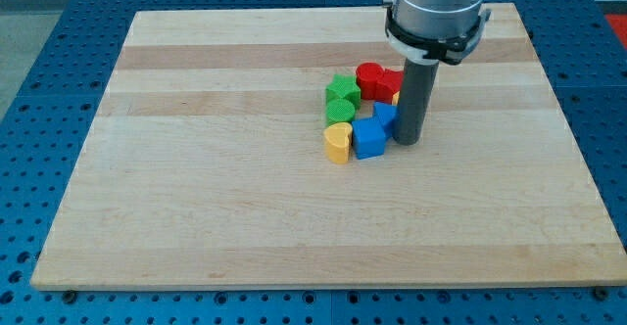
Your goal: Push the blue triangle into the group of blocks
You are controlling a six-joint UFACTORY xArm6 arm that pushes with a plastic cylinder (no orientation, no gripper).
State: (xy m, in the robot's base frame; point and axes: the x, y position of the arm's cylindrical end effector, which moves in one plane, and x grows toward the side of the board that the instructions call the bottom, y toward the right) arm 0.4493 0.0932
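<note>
The blue triangle sits at the right edge of the group, partly hidden by my rod. My tip rests on the board right beside it, on its right, touching or nearly touching. Just left of it lies a blue cube, and left of that a yellow heart-shaped block. Above them are a green star block and a second green block. A red block is at the group's top, with a small bit of yellow showing beside the rod.
The wooden board lies on a blue perforated table. The arm's silver cylinder with a black collar hangs over the board's top right. The group sits slightly right of the board's middle.
</note>
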